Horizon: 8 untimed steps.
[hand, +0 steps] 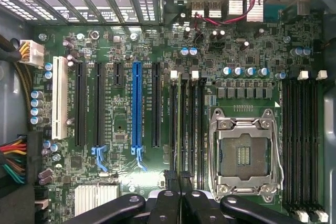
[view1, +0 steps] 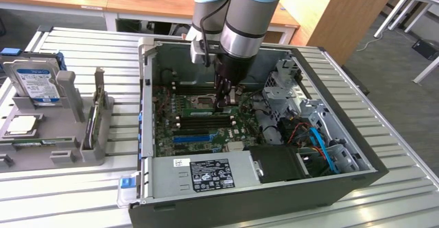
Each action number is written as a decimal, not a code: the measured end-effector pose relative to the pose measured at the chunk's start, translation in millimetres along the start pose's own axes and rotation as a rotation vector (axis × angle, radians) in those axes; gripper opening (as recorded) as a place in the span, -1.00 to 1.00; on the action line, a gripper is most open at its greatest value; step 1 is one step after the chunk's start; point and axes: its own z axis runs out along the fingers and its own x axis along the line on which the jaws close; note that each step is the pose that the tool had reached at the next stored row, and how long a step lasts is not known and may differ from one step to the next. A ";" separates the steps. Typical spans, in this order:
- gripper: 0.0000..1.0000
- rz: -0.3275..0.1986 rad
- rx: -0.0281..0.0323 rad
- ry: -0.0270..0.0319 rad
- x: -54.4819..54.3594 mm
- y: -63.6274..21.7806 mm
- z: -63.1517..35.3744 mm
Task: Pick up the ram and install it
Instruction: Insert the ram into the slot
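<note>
Wrist view | tool [hand: 178,184] pressed together, pinching the ram [hand: 181,129] edge-on | ram lies along the memory slots [hand: 197,129] just beside the CPU socket [hand: 242,153], upright so its edge meets a slot

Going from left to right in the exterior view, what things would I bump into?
hard drive → blue slot on the circuit board → gripper → blue cable
</note>
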 end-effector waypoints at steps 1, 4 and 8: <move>-0.76 0.000 0.0000 -0.0001 0.0 0.0 0.1; -0.76 0.001 0.0000 -0.0001 0.0 -0.6 0.4; -0.76 0.003 0.0000 -0.0001 0.0 -1.9 0.6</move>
